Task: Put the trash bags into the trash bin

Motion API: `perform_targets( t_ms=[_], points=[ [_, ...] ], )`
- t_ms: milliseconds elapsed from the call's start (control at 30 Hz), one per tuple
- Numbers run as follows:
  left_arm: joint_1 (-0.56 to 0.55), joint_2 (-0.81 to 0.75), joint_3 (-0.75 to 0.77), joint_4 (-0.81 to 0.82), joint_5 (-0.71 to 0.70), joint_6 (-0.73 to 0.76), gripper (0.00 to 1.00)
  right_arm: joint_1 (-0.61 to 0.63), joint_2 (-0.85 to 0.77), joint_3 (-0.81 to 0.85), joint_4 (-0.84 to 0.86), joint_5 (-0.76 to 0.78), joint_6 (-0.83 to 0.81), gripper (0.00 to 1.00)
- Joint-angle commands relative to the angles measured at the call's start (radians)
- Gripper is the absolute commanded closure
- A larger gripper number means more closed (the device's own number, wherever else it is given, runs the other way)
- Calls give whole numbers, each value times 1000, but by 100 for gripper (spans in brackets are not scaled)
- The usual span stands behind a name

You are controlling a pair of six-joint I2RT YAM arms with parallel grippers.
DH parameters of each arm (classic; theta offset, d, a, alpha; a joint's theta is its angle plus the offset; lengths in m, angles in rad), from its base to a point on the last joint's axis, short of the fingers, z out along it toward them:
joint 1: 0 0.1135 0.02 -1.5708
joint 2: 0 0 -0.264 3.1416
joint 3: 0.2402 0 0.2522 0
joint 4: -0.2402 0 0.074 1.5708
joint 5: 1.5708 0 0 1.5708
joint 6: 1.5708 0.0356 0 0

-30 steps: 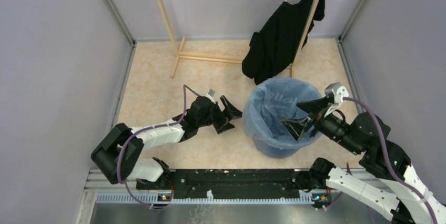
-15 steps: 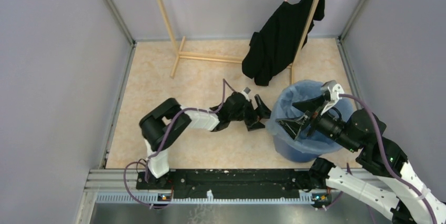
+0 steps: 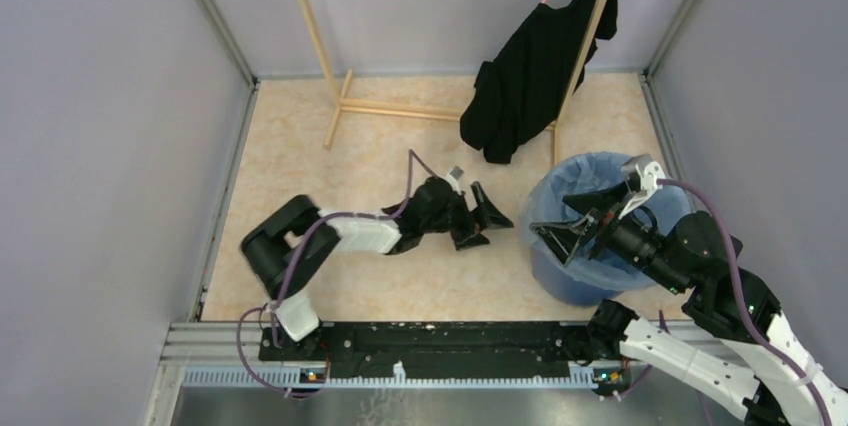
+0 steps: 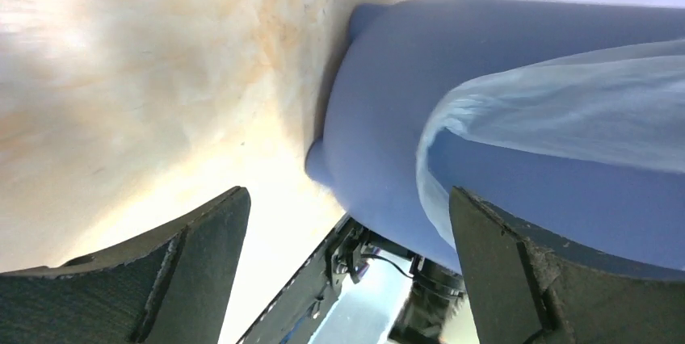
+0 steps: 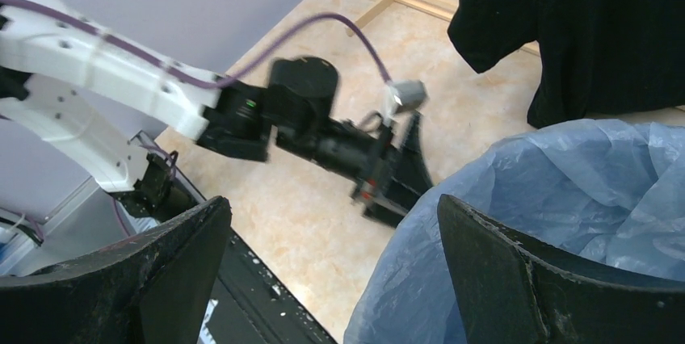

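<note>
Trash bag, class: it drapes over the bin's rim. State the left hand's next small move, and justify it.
Probably draw the open left hand back to the left, away from the trash bin. That hand has pushed the bin to the right, and its push is done.

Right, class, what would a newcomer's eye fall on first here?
The blue bin at the right, a pale-blue bag draped over its rim, with the right fingers open above its left edge. Next, the black garment hanging from the wooden rack at the back.
</note>
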Motion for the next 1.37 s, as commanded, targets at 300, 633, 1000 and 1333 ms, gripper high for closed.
perform_targets(
  t_ms=[300, 633, 1000, 1333],
  points=[
    [258, -932, 55, -737, -543, 617, 1, 11, 55, 165, 71, 12, -62, 1],
    [258, -1001, 527, -797, -321, 1170, 1, 12, 227, 454, 30, -1, -247, 1],
    [257, -1129, 376, -684, -330, 1327, 1, 10, 358, 601, -36, 168, -290, 1],
    [258, -1114, 405, -727, -366, 1348, 1, 11, 340, 546, 1, 256, -290, 1]
  ],
)
